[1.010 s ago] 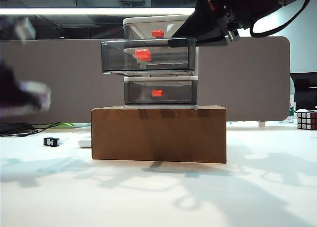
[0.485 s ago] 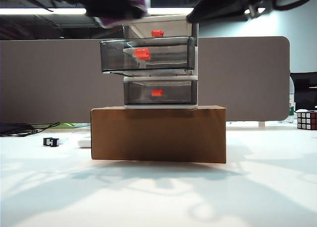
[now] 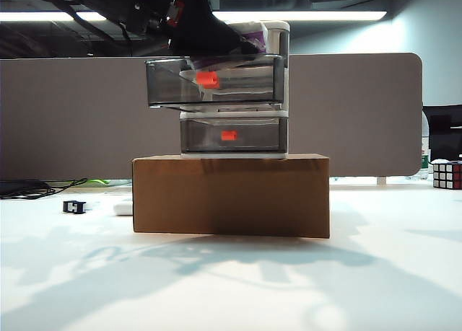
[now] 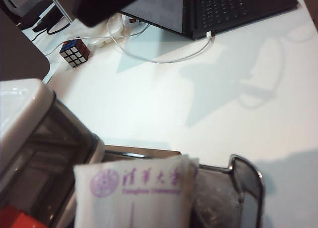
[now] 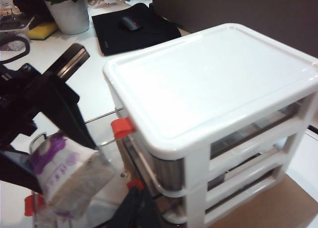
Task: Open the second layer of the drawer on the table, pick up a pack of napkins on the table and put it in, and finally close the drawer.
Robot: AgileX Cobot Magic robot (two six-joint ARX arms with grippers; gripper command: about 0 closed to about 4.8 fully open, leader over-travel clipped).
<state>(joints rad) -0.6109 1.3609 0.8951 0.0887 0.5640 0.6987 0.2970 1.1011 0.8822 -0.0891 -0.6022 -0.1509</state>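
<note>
Between my left gripper's point(image 5: 67, 176) fingers sits the pack of napkins point(image 5: 64, 173), clamped — purple print and white wrap show in the right wrist view, w/ one dark finger point(image 5: 64, 114) just above the pack. Directly under the fingers is the second layer point(image 3: 215, 81), pulled out from the drawer point(image 5: 218, 114); its red-orange handle point(image 3: 208, 79) faces the ext. cam. Pack hangs over the open tray, lower end at or just inside the rim; can't tell if it touches. Left wrist cam shows the pack point(image 4: 136, 193) close up, white table point(image 4: 208, 104) beyond it. Drawer unit stands on a brown cardboard box point(image 3: 231, 195). Right gripper: only a dark tip shows low in its own wrist view, near the cabinet front, well apart from the pack; those fingers are closed.
</note>
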